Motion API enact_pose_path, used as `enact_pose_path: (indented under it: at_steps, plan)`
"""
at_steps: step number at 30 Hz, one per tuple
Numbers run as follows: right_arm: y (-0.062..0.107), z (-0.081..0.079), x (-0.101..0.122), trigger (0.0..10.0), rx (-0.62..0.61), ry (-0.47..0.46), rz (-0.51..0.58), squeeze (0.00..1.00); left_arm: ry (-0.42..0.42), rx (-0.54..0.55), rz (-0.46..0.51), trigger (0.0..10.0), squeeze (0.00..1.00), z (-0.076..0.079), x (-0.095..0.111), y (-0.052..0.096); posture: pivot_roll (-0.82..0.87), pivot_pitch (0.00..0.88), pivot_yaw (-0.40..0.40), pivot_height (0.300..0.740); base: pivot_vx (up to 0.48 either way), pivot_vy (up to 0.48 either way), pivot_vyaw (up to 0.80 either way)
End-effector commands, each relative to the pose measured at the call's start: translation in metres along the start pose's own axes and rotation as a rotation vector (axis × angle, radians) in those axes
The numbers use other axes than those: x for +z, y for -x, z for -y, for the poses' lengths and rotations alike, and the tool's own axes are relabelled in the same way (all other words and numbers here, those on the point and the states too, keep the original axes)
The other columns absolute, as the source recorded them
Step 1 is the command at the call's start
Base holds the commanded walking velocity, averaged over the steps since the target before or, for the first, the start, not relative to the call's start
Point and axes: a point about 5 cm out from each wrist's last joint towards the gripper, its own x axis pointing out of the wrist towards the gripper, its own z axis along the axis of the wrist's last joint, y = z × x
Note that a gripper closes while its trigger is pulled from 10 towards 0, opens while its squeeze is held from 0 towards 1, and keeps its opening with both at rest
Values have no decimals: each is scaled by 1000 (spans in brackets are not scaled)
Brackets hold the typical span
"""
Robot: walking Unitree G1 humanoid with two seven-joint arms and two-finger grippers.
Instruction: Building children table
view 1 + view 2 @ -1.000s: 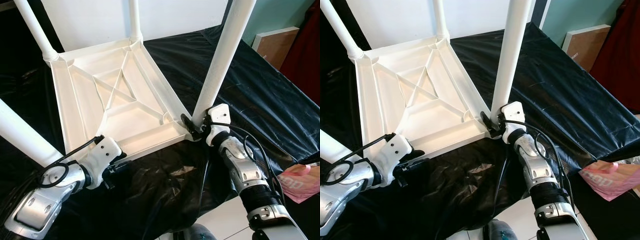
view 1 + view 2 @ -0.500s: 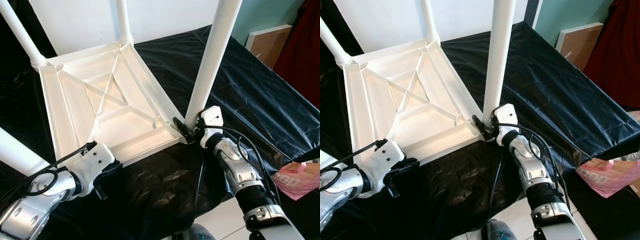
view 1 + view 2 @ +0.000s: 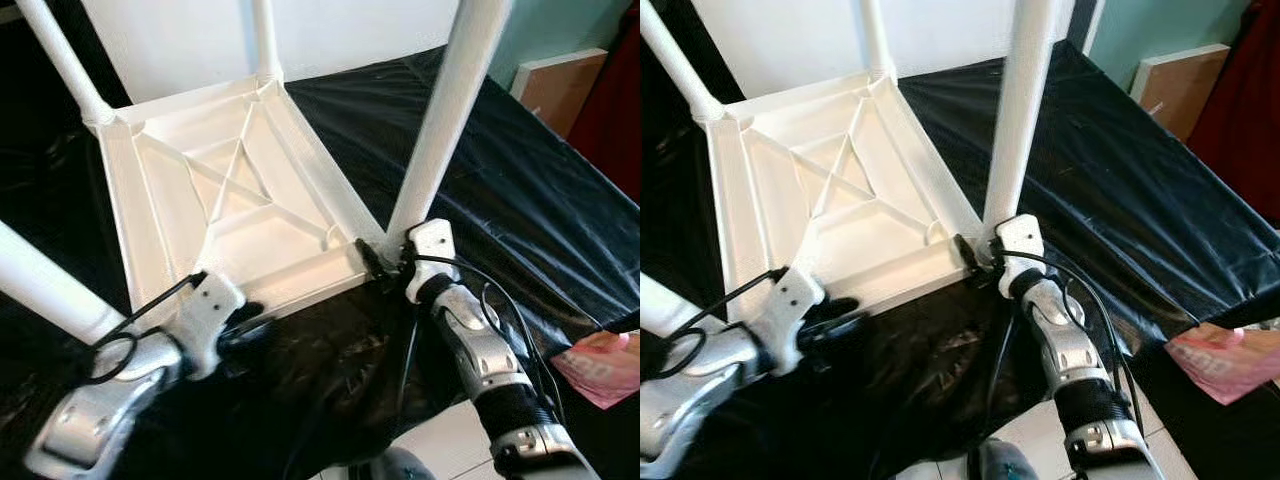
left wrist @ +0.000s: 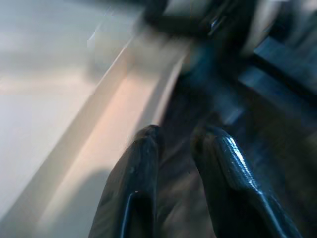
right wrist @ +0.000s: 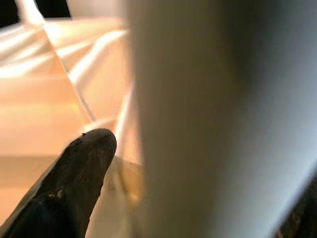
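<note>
On the black-draped surface [image 3: 520, 170] the white table [image 3: 235, 195] lies upside down, four legs up. Right gripper [image 3: 382, 262] stays at the near-right corner, fingers closed around the base of that leg [image 3: 440, 140]. Left gripper [image 3: 840, 312] has slid in along the near rim since a second ago; its fingers [image 4: 225, 173] sit narrow, just beside the edge, seemingly gripping nothing, though the wrist view is blurred. Judgement: leg seating is being steadied, assembly nearly complete.
</note>
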Motion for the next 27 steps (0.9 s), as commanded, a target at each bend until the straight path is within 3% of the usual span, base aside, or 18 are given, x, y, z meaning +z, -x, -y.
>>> enact_pose_path:
  at_steps: [1,6,9,12,20,25,27]
  plan:
    - [7,7,2,10000,-42,-11,21,0,-14,15,41,10000,0,0,7,0,22,165,-29,740,0,0,0]
    - [14,12,10,10000,-82,-19,67,0,-36,36,102,10000,0,0,11,-6,20,166,-28,740,0,0,0]
    - [25,14,13,10000,-136,-19,96,0,-18,94,202,10000,0,3,17,-16,22,164,-30,740,0,0,0]
    - [34,12,13,10000,-157,-29,96,0,-20,127,235,10000,0,6,17,-20,20,164,-30,740,0,0,0]
    - [51,-2,11,10000,-146,-41,91,0,-20,245,268,10000,0,10,8,-32,18,152,-27,740,0,0,0]
    - [57,-3,8,10000,-156,-28,81,0,-13,328,287,10000,0,7,2,-35,18,148,-27,740,0,0,0]
    - [61,2,6,10000,-191,-18,72,0,31,412,258,10000,0,0,-6,-37,19,138,-28,740,0,0,0]
